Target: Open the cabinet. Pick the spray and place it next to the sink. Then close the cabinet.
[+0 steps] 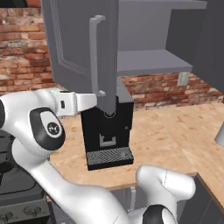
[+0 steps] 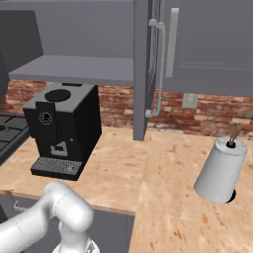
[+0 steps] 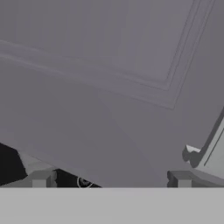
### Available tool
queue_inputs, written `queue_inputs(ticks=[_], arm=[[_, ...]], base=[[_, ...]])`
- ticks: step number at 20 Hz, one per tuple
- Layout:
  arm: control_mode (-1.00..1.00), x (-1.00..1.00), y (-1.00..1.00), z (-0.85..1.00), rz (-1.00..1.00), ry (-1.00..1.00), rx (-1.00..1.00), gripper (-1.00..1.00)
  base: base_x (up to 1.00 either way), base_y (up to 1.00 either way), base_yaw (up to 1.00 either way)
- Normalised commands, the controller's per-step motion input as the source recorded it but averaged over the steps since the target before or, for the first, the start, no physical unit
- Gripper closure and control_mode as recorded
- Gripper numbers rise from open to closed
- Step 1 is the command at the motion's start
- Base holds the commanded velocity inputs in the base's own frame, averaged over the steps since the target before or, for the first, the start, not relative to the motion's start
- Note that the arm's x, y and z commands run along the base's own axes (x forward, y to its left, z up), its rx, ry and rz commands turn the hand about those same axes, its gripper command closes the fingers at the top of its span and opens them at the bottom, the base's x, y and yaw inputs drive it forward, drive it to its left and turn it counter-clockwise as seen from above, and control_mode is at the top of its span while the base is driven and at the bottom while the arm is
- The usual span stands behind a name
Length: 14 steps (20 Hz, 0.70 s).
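Left base view: cabinet [image 1: 144, 61] open, left door [image 1: 83, 48] swung out toward the robot, silver handle [image 1: 95, 54] on its front, grey shelf [image 1: 153, 61] bare where visible. Arm reaches to the front of that door; gripper [image 3: 111, 180] spread wide in hand view, fingertips [image 3: 43, 179] just off the door panel, holding nothing. Black coffee machine [image 1: 109, 131] on the counter [image 1: 175, 131] near its front edge, under the cabinet; no readable writing on it. Right base view: right door [image 2: 148, 64] edge-on, paper towel roll [image 2: 221, 170] standing on the counter near the right edge. Brick wall [image 2: 123, 104] behind. Spray location cannot be told.
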Motion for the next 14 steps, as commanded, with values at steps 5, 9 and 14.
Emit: queue_inputs(ticks=[5, 9, 14], arm=[[-1.00, 0.38, -0.99, 0.14, 0.30, 0.03, -0.07, -1.00], [-1.00, 0.37, -0.88, 0.08, 0.22, 0.00, -0.04, -1.00], [-1.00, 0.33, -0.75, 0.02, 0.14, 0.00, -0.01, -1.00]], base=[[0.00, 0.00, 0.00], [0.00, 0.00, 0.00], [0.00, 0.00, 0.00]])
